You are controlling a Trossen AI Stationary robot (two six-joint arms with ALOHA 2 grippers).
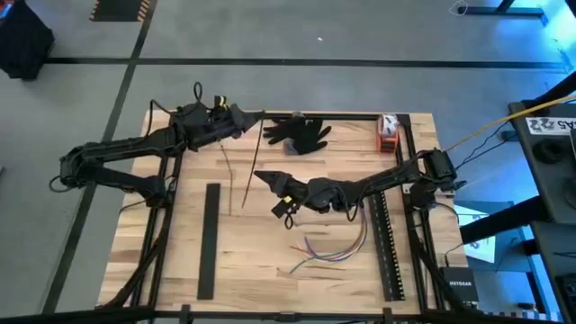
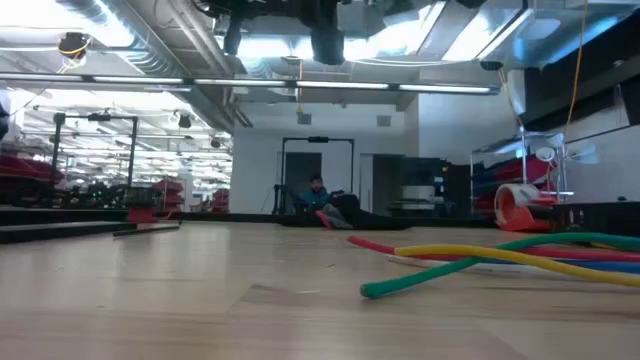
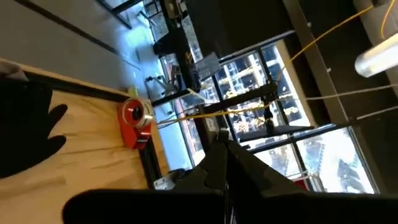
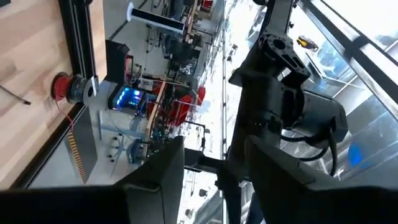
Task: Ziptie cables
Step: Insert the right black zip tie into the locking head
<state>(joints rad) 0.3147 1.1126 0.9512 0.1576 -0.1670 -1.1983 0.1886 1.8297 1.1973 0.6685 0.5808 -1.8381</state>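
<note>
Cables [image 1: 328, 247] loose on your bench [image 1: 270, 270] | right claw [image 1: 263, 176] mid-bench above them, fingers parted | left claw [image 1: 261, 117] at far edge, grip unreadable

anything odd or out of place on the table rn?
A black glove lies loose on the table's far edge, near the red tape dispenser. The cables sit unbundled at the near side, while both hands, left and right, are away from them.
</note>
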